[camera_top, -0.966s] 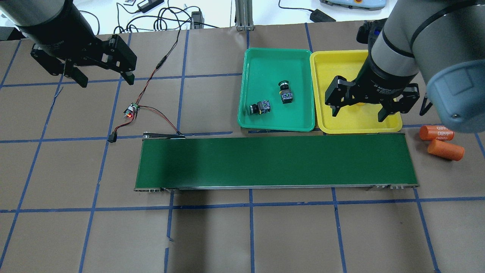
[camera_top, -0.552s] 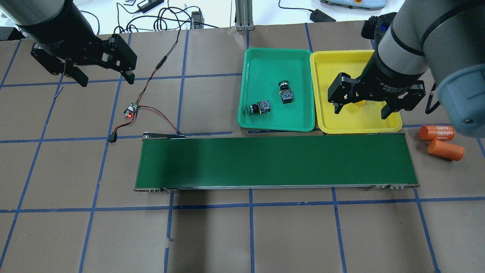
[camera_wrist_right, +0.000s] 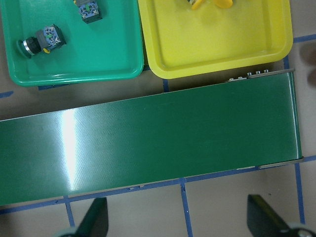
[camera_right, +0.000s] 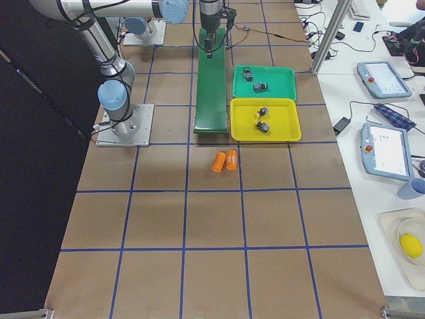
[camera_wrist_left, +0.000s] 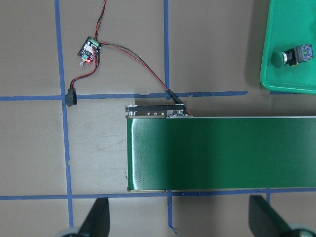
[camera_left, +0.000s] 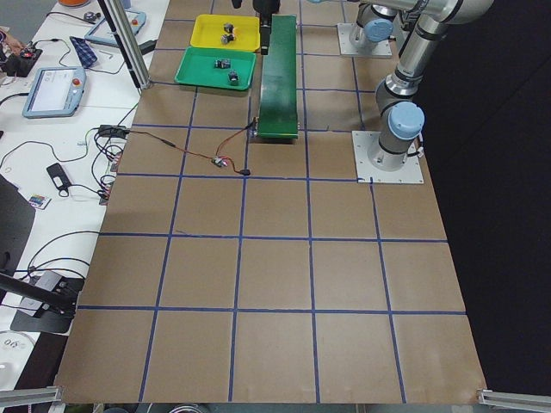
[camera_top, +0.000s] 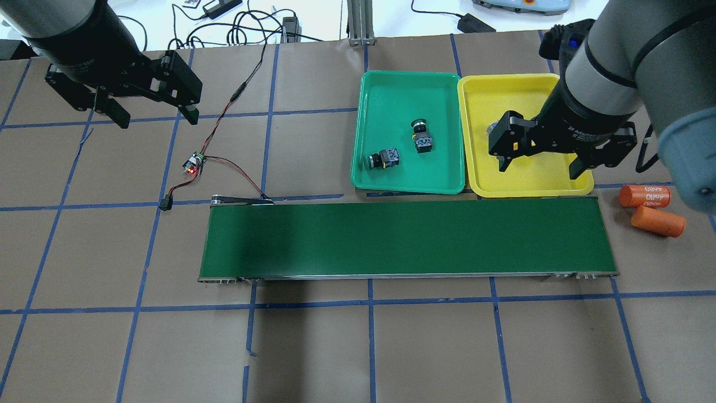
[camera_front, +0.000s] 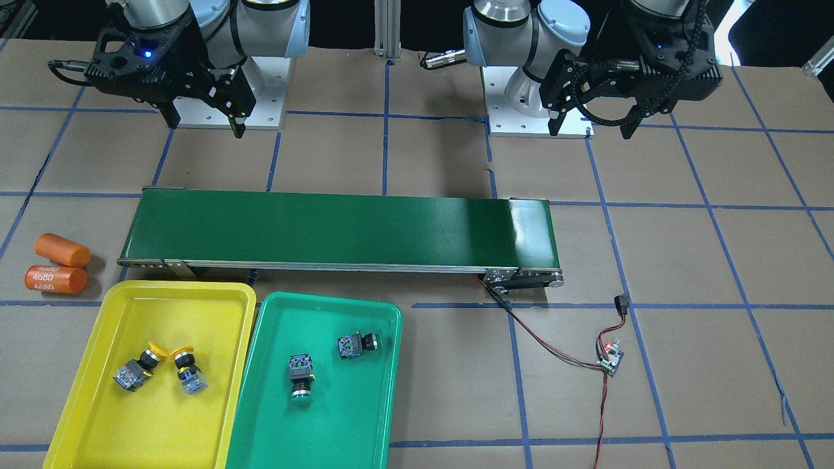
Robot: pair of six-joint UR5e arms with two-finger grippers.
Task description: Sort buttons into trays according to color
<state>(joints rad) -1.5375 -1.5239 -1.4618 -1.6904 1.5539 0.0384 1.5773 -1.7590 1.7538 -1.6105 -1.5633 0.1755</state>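
I am holding my right gripper (camera_top: pixel 540 168) wide open, its two fingers spread with nothing between them. It is hanging high above the table (camera_front: pixel 423 163), and from overhead it is covering the far right corner of the yellow tray (camera_front: pixel 143 423). Its own wrist camera is looking straight down on the belt (camera_front: pixel 326 231) and on the near edges of both trays.

I am holding my left gripper (camera_top: pixel 156 118) open as well, also bare. It is hovering off the other end of the belt, near the small circuit board (camera_front: pixel 611 358) with the red light and its red and black wires (camera_front: pixel 547 345).

The two yellow-capped buttons (camera_front: pixel 138 365) are lying on their sides in the yellow tray, toward the middle. Their caps are pointing toward the belt and sitting close together, while their bodies are splaying apart (I cannot tell whether the caps are touching).

The two green-capped buttons (camera_front: pixel 300 379) are lying in the green tray (camera_front: pixel 339 417), apart from each other. One is pointing its cap away from the belt; the other is lying crosswise, nearer the belt.

The trays are sitting side by side, rims just beside each other, along one long edge of the belt. The belt itself is carrying nothing. Two orange cylinders (camera_front: pixel 58 266) are resting on the table just past the belt's end, beside the yellow tray.
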